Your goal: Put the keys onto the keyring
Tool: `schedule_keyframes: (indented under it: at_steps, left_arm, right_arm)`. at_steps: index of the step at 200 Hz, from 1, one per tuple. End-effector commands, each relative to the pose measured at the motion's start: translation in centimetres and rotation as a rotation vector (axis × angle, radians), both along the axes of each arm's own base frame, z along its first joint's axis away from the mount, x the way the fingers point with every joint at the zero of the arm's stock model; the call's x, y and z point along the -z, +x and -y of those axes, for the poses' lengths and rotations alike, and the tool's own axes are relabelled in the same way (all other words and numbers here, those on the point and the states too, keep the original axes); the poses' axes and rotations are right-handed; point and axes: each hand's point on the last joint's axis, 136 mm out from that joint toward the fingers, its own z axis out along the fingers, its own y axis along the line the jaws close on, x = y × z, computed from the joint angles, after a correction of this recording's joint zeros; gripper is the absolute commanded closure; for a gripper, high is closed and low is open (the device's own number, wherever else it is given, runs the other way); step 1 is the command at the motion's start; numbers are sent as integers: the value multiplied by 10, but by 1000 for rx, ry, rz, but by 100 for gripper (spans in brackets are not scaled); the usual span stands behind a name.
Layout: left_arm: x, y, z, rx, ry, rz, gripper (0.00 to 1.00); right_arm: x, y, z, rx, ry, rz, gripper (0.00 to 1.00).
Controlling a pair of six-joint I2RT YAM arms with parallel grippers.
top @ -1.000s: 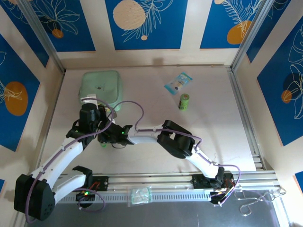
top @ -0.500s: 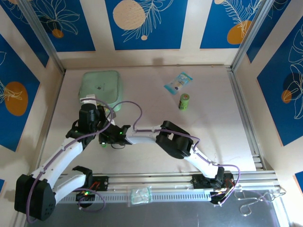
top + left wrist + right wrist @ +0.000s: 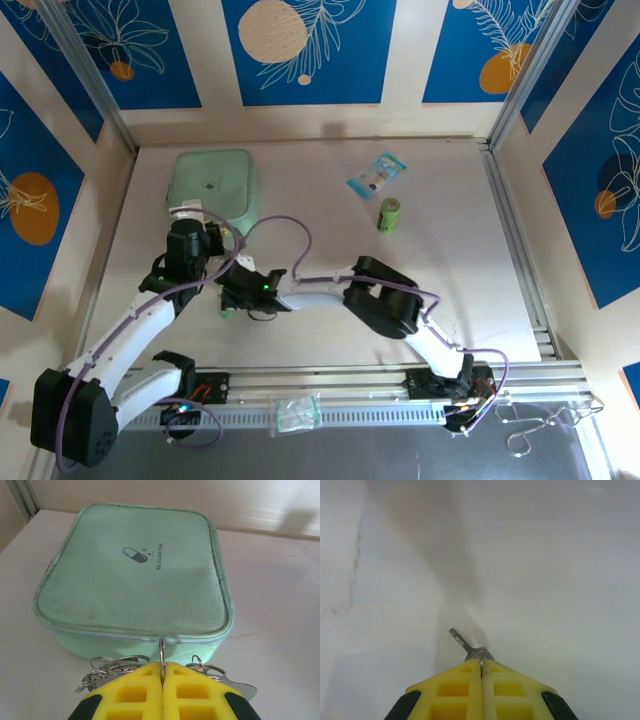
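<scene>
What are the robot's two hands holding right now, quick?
Left gripper: closed, pinching the keyring.
Right gripper: closed, pinching a small metal key.

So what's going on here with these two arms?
Two robot arms are working on getting keys onto a keyring. The left claw is shut on the wire keyring, right in front of a green medicine bag. The right claw is shut on a small key, whose metal tip pokes out over the bare table. The key isn't on the ring yet.
</scene>
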Motion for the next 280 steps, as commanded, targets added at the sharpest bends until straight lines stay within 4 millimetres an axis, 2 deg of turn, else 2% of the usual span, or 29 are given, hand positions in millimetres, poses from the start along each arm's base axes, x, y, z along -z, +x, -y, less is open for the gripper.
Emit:
schedule_keyframes:
  at_steps: [1, 38, 57, 84, 97, 118, 147, 179, 210, 232, 280]
  left_arm:
    - [-25, 3, 7, 46, -7, 85, 100]
    - [-44, -2, 20, 166, 69, 151, 100]
    - [-53, -8, 46, 331, 84, 189, 100]
    - [-55, -30, 96, 679, 135, 201, 100]
    - [-54, -40, 112, 800, 138, 200, 100]
    - [-54, -59, 135, 971, 143, 227, 100]
    - [-56, -91, 164, 1225, 188, 245, 100]
    - [-37, -114, 184, 1396, 338, 269, 100]
    - [-22, -117, 193, 1454, 452, 282, 100]
    - [-15, -107, 193, 1417, 513, 307, 100]
    - [-13, -108, 195, 1419, 469, 281, 100]
  right_arm:
    - [-56, -7, 26, -54, 42, 125, 100]
    - [-78, -33, 102, -239, -62, 221, 100]
    - [-88, -41, 137, -340, -86, 222, 100]
    - [-98, -35, 188, -392, -122, 202, 100]
    - [-102, -34, 206, -423, -84, 179, 100]
    - [-110, -33, 223, -483, -1, 161, 100]
    - [-114, -30, 230, -553, 64, 151, 100]
    - [-109, -23, 229, -566, 25, 230, 100]
    - [-93, -27, 229, -588, 27, 150, 100]
    - [-81, -32, 227, -598, 44, 103, 100]
    - [-59, -41, 220, -627, 77, -84, 100]
